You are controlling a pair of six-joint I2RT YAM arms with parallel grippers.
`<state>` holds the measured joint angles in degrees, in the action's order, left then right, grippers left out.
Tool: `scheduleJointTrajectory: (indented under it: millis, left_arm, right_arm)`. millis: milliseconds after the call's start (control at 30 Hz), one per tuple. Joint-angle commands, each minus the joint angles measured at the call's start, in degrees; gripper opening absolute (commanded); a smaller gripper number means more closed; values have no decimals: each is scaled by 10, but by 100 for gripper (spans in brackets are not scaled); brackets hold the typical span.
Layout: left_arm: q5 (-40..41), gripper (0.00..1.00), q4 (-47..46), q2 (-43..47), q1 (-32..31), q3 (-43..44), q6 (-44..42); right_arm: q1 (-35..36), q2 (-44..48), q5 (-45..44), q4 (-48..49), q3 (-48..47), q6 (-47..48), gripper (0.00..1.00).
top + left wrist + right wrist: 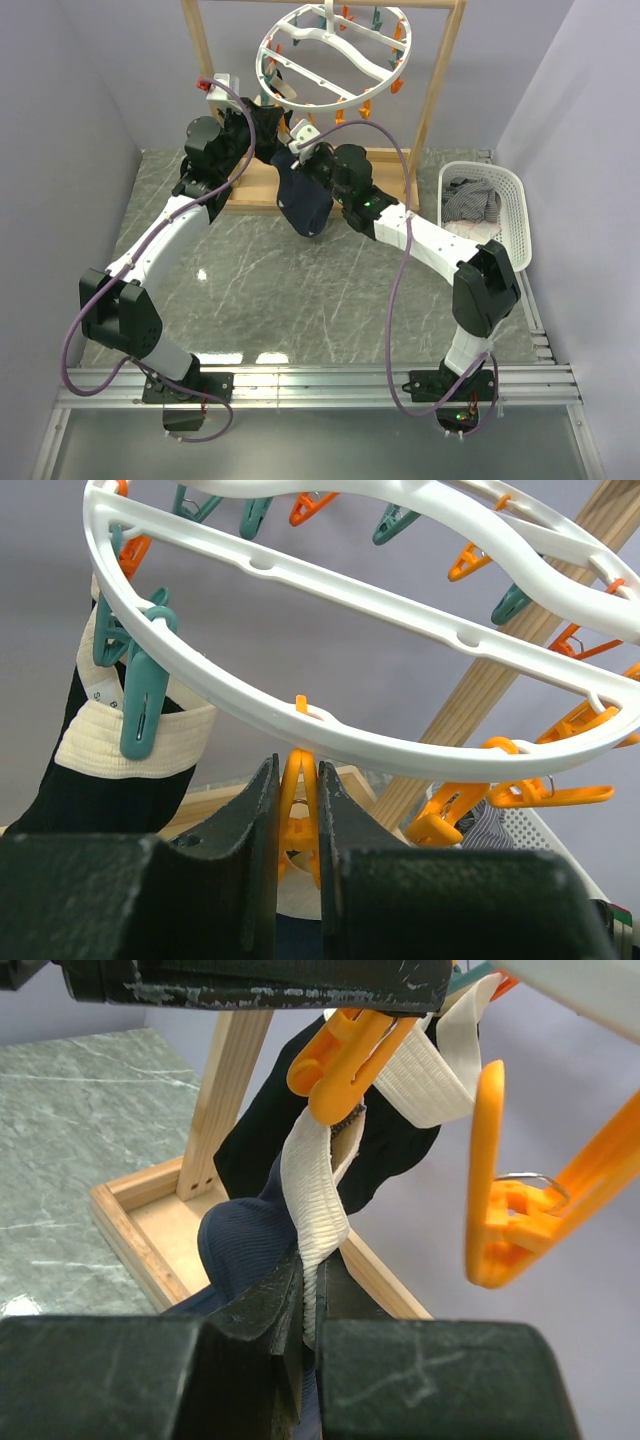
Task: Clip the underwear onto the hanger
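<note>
Underwear (240,1250) sits pinched in right gripper (310,1282), under left gripper's (298,780) clip (335,1055).

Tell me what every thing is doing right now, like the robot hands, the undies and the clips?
Left end effector: shut, squeezing an orange clip.
Right end effector: shut on the underwear waistband.
Underwear: hanging, a teal clip seemingly gripping its waistband.
Hanger: hanging tilted from the wooden rack.
Basket: holding striped cloth.
</note>
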<state>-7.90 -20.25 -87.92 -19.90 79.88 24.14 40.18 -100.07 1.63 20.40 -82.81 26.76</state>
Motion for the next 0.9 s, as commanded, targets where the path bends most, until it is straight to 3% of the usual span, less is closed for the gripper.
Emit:
scheduleJointTrajectory:
  millis: [0,867]
  left_arm:
    - [3,0,15,-2,6,9,-10]
    - [-1,0,14,-7,6,5,-9]
  right_arm:
    - [0,42,7,24,5,7,0]
    - [1,49,7,8,-17,-21,0]
